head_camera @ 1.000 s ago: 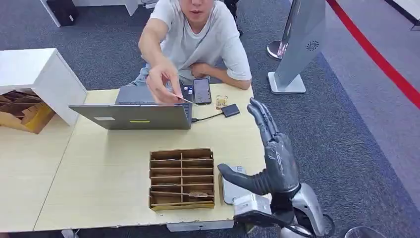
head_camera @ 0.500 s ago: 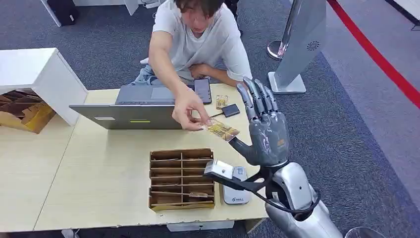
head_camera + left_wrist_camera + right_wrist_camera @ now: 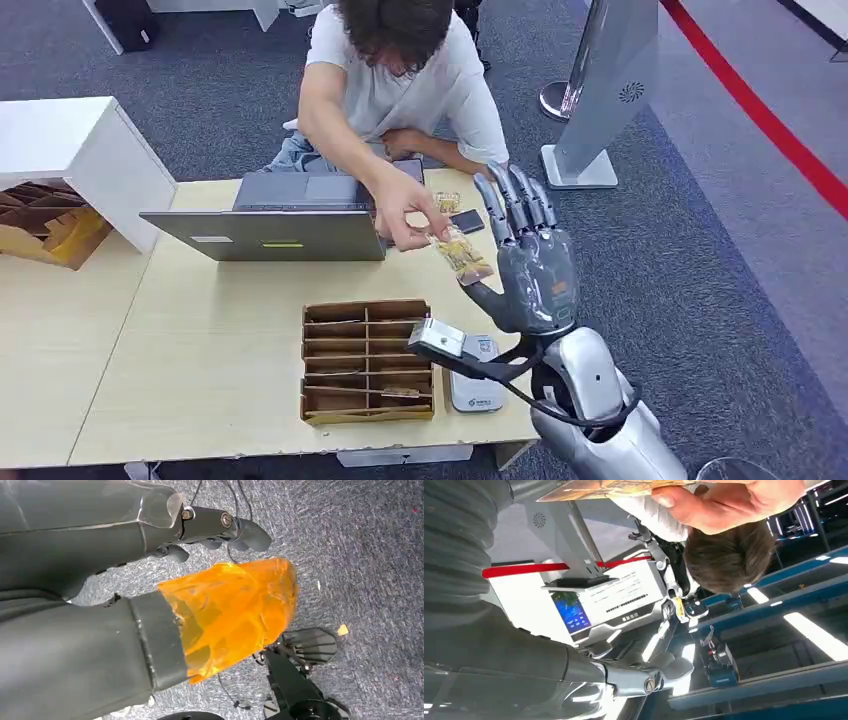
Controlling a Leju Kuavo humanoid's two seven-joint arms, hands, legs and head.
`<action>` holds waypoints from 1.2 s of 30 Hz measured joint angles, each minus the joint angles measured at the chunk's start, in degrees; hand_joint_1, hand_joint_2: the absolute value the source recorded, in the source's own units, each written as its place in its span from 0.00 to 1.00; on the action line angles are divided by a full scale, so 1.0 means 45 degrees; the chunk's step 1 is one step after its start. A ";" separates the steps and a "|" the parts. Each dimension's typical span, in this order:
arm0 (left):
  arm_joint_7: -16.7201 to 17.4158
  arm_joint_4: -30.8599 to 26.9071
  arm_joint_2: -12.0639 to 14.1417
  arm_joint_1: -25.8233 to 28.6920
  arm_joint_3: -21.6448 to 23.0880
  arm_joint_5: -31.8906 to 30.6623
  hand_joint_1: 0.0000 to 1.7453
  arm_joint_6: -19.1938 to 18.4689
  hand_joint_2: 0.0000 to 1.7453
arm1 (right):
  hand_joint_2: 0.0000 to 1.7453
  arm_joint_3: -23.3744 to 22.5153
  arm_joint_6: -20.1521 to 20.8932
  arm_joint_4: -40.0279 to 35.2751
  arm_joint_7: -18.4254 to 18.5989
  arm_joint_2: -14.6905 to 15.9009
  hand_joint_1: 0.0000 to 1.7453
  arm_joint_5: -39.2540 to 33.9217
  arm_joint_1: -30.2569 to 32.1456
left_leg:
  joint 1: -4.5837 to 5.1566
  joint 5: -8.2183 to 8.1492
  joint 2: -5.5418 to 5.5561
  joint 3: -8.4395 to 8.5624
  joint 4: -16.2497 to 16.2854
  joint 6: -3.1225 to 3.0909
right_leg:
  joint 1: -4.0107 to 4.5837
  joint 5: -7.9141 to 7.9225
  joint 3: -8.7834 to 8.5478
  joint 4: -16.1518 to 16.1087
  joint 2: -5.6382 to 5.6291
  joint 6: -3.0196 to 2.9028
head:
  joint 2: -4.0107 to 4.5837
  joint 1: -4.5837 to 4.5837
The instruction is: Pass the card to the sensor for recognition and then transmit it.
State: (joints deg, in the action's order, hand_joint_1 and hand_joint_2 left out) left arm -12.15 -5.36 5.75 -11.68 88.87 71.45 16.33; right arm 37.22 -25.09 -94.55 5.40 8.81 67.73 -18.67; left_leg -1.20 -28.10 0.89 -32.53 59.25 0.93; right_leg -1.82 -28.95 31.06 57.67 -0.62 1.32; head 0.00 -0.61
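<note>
My right hand (image 3: 530,262) is raised above the table's right side, open, fingers upright and apart. A person's hand (image 3: 408,210) holds a yellowish card (image 3: 463,256) with its far end just above my thumb; whether it touches I cannot tell. The right wrist view has the card (image 3: 624,487) pinched in the person's fingers (image 3: 724,502). A grey-white sensor pad (image 3: 477,388) lies near the table's front edge, partly hidden by my wrist. My left hand (image 3: 210,540) hangs over the carpet, holding nothing, its thumb in an orange cover (image 3: 235,610).
A cardboard divider box (image 3: 368,360) sits left of the pad. Behind it stand an open laptop (image 3: 270,235), a phone (image 3: 410,172) and a small black box (image 3: 467,220) on a cable. The person sits across the table (image 3: 200,330). A white cabinet (image 3: 70,150) stands at left.
My right hand rose from low over the pad and turned upright. The person's hand came across from the laptop and brought the card to my thumb.
</note>
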 joint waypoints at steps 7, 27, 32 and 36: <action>0.0053 0.0000 -0.0024 -0.0028 0.0000 -0.0019 0.00 -0.0015 0.00 | 1.00 0.0005 0.0058 0.0024 0.0034 0.0000 1.00 -0.0184 0.0001 | 0.0000 0.0000 0.0000 0.0000 0.0000 0.0000 | 0.0000 0.0000 0.0001 0.0000 0.0000 0.0000 | 0.0000 0.0000; 0.0083 0.0000 -0.0044 -0.0040 0.0000 0.0039 0.00 -0.0053 0.00 | 1.00 0.0019 0.0519 -0.0107 -0.0582 0.0000 1.00 -0.1772 0.0024 | 0.0000 0.0000 0.0000 0.0001 0.0000 0.0000 | 0.0000 0.0000 0.0002 0.0000 0.0000 0.0000 | 0.0000 -0.0005; 0.0078 0.0000 -0.0044 -0.0036 0.0000 0.0170 0.00 -0.0078 0.00 | 1.00 -0.0015 0.1526 -0.0476 -0.1268 0.0000 1.00 -0.4413 0.0398 | 0.0000 0.0000 0.0001 -0.0001 0.0000 0.0000 | 0.0000 0.0000 0.0005 0.0000 0.0000 0.0000 | 0.0000 0.0000; 0.0078 0.0000 -0.0039 -0.0035 0.0000 0.0311 0.00 -0.0121 0.00 | 1.00 -0.0165 0.2694 -0.0729 -0.1666 0.0000 1.00 -0.6768 0.0984 | 0.0000 -0.0001 0.0003 -0.0004 0.0000 0.0000 | 0.0000 -0.0001 0.0007 -0.0001 0.0000 0.0000 | 0.0000 0.0000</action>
State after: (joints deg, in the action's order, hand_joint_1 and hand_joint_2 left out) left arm -11.80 -5.35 5.57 -11.84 88.87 72.85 15.78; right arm 36.48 -12.97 -97.83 -2.10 8.81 37.28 -14.24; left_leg -1.20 -28.10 0.91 -32.55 59.25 0.93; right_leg -1.82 -28.95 31.09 57.67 -0.62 1.32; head 0.00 -0.61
